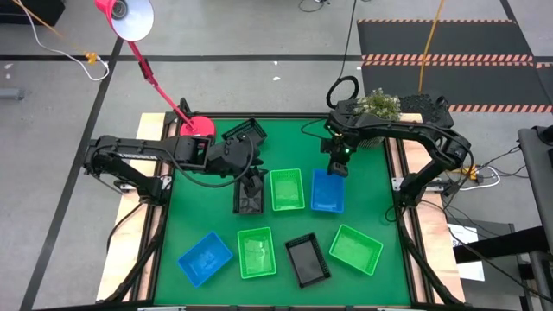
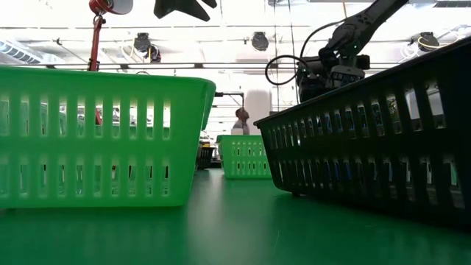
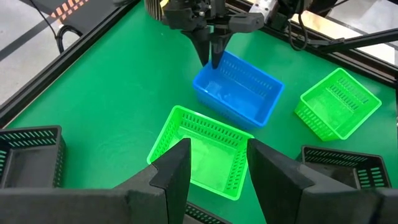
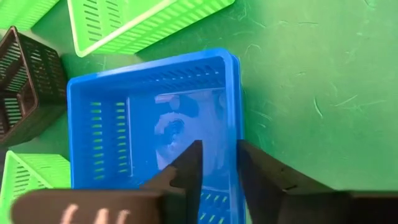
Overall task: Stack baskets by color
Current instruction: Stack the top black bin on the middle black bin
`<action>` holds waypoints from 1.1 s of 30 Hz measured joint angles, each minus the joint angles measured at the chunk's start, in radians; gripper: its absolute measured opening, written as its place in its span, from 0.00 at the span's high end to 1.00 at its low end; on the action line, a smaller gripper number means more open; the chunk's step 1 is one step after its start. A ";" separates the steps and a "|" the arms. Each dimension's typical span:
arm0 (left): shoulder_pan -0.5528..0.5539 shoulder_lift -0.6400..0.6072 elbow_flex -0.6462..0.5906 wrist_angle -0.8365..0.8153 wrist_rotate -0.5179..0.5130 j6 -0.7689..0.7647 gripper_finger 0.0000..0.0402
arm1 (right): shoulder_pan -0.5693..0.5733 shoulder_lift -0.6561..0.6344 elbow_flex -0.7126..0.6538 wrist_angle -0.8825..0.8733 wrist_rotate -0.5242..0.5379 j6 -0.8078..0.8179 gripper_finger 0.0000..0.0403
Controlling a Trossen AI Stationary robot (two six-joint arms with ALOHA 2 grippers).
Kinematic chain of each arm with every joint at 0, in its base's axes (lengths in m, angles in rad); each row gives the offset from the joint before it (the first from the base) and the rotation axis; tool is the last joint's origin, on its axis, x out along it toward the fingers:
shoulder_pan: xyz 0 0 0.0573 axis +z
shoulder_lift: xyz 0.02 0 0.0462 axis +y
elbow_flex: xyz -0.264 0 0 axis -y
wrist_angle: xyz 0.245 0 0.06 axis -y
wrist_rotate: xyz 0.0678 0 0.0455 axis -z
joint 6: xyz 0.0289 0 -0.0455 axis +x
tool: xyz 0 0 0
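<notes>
Low view mostly useless for me: green basket [image 2: 96,140] up close fills left side, cut off by edge; black basket [image 2: 383,147] does same on right, runs off frame. Most of table hidden behind those two. Person [image 2: 241,121] in room behind, too small to make out. From above, black basket [image 1: 249,197] mid-table partly buried under left gripper [image 1: 251,179], can't tell if one or stack. Right gripper [image 4: 217,163] covers far wall of blue basket [image 4: 149,124]; can't tell if fingers touch it.

Bright overhead light, soft shadows, blurry foreground.
</notes>
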State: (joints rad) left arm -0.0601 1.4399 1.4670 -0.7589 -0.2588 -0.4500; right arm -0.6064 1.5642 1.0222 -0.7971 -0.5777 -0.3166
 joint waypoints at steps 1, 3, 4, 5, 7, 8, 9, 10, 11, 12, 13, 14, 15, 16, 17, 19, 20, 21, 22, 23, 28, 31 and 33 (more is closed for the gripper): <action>0.000 0.000 0.000 -0.001 0.000 0.000 0.61 | 0.000 -0.002 0.000 -0.001 0.000 0.009 0.72; 0.000 0.000 0.000 -0.012 0.000 -0.004 0.61 | 0.000 -0.009 0.000 -0.004 0.002 0.022 0.67; 0.000 0.000 0.000 -0.023 0.000 -0.008 0.61 | 0.000 -0.016 0.000 -0.006 0.002 0.035 0.64; 0.000 0.000 0.000 -0.036 0.000 -0.017 0.61 | 0.000 -0.024 0.000 -0.010 0.005 0.048 0.62; 0.000 0.000 0.000 -0.074 0.000 -0.050 0.61 | 0.000 -0.048 0.000 -0.015 0.012 0.074 0.58; 0.000 0.000 0.000 -0.094 0.000 -0.068 0.61 | 0.000 -0.065 0.000 -0.016 0.029 0.092 0.57; 0.000 0.000 0.000 -0.116 0.000 -0.087 0.61 | 0.000 -0.083 0.000 -0.018 0.040 0.110 0.56; 0.000 0.000 0.000 -0.141 0.000 -0.105 0.61 | 0.000 -0.102 0.000 -0.017 0.051 0.128 0.55; 0.000 0.000 0.000 -0.166 0.005 -0.120 0.61 | 0.000 -0.123 0.000 -0.017 0.054 0.148 0.54; 0.000 0.000 0.000 -0.189 0.013 -0.136 0.61 | 0.000 -0.145 0.000 -0.017 0.055 0.171 0.54; 0.000 0.000 0.000 -0.217 0.025 -0.149 0.61 | 0.000 -0.168 0.000 -0.014 0.055 0.199 0.54; 0.000 0.000 0.000 -0.246 0.032 -0.163 0.61 | 0.000 -0.192 0.000 -0.012 0.056 0.229 0.54; 0.000 0.000 0.000 -0.275 0.041 -0.179 0.61 | 0.001 -0.216 0.000 -0.008 0.055 0.263 0.54; 0.000 0.000 0.000 -0.304 0.047 -0.199 0.61 | 0.005 -0.239 0.000 -0.001 0.055 0.304 0.54; -0.001 0.000 0.000 -0.336 0.049 -0.222 0.61 | 0.009 -0.263 0.000 0.008 0.055 0.343 0.55; -0.009 0.000 0.000 -0.409 0.051 -0.281 0.61 | 0.021 -0.313 0.000 0.033 0.058 0.421 0.55; -0.015 0.000 0.000 -0.448 0.050 -0.318 0.61 | 0.030 -0.339 0.000 0.049 0.058 0.457 0.56; -0.022 0.000 0.000 -0.487 0.050 -0.347 0.61 | 0.041 -0.361 0.001 0.070 0.061 0.494 0.56; -0.031 0.000 0.000 -0.523 0.051 -0.371 0.61 | 0.052 -0.382 0.001 0.091 0.074 0.529 0.56; -0.040 -0.001 -0.002 -0.551 0.052 -0.392 0.61 | 0.066 -0.403 0.001 0.111 0.094 0.564 0.56; -0.062 -0.013 -0.078 -0.571 0.073 -0.464 0.61 | 0.148 -0.495 0.001 0.212 0.214 0.726 0.56; -0.056 -0.022 -0.125 -0.552 0.129 -0.480 0.61 | 0.203 -0.534 0.001 0.251 0.259 0.813 0.56; -0.056 -0.026 -0.158 -0.524 0.163 -0.478 0.61 | 0.241 -0.555 0.001 0.265 0.281 0.857 0.56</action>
State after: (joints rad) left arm -0.1164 1.4143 1.3093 -1.2831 -0.0958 -0.9279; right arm -0.3651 1.0096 1.0233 -0.5319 -0.2967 0.5400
